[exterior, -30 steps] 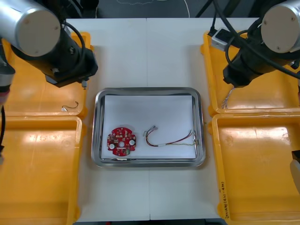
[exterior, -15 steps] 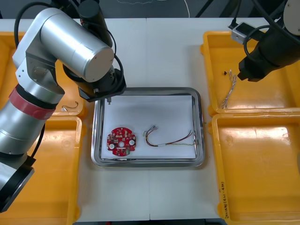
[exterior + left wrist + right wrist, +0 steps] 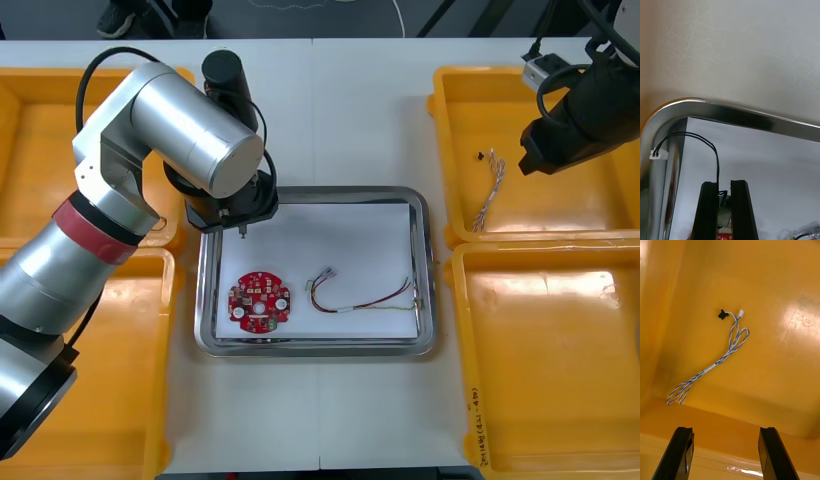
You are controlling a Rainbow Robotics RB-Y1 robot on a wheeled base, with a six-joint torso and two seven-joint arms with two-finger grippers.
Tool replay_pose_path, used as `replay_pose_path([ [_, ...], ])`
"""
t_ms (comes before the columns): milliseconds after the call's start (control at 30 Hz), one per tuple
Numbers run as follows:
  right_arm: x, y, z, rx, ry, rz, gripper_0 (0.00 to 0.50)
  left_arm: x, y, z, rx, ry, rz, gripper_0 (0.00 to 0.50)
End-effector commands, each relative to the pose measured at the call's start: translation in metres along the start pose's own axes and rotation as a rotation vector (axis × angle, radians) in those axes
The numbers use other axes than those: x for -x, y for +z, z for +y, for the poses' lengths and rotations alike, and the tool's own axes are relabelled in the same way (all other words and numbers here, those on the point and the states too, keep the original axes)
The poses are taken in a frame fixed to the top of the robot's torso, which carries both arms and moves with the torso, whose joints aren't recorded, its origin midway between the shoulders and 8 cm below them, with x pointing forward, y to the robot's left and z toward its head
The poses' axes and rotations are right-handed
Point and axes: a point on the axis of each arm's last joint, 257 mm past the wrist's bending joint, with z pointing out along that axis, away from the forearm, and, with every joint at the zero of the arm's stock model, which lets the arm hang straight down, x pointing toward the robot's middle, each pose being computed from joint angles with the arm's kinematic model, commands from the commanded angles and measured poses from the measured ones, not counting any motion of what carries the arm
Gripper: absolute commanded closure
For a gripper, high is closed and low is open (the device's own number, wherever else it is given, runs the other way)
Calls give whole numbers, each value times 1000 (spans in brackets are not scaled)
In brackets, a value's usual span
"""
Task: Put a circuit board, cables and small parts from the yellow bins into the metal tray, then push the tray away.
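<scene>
Fingers (image 3: 709, 202) of the left gripper (image 3: 724, 185) pinch a black cable (image 3: 717, 161) over the tray's (image 3: 752, 119) far left corner. Delivery is the step in hand, and next they should part and drop it near the board (image 3: 259, 300). Right gripper (image 3: 725, 431), spread wide, hovers above the blue-white cable (image 3: 720, 360) in its bin (image 3: 782, 285).

**Pale surface, dark floor**

A light surface (image 3: 320, 110) fills the middle, with a thin seam (image 3: 313, 120) running down it from far edge to near. Beyond the far edge lies dark floor (image 3: 340, 22), a white cord (image 3: 400, 20) on it.
</scene>
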Motion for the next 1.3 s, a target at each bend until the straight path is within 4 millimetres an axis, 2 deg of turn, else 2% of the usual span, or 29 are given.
replay_pose_path([
  [33, 10, -21, -29, -44, 183, -29, 0, -1, -4, -24, -46, 96, -24, 500],
  [267, 10, -6, -30, 7, 366, -30, 0, -9, 4, -22, -42, 96, -15, 500],
  [533, 22, 8, -28, 28, 528, -65, 0, -19, 15, -14, -32, 94, -1, 500],
  [867, 31, 20, -7, 68, 689, -68, 0, -23, 24, -8, -27, 97, -4, 500],
  [900, 31, 22, -4, 72, 706, -64, 0, -22, 23, -9, -29, 95, -6, 488],
  [933, 31, 23, -3, 71, 720, -62, 0, -23, 24, -8, -29, 97, -4, 447],
  [967, 32, 24, -2, 70, 724, -63, 0, -23, 23, -9, -30, 96, -3, 365],
  [1000, 32, 25, -1, 65, 731, -62, 0, -23, 23, -9, -31, 96, -4, 230],
  [1033, 34, 27, 1, 61, 737, -63, 0, -23, 23, -10, -32, 95, -5, 124],
  [1067, 35, 29, 4, 54, 744, -64, 0, -23, 22, -10, -34, 95, -6, 58],
  [1167, 38, 33, 8, 45, 770, -67, 0, -23, 18, -12, -36, 99, -9, 0],
  [1300, 38, 41, 11, 47, 799, -61, 0, -24, 8, -11, -30, 102, -10, 0],
])
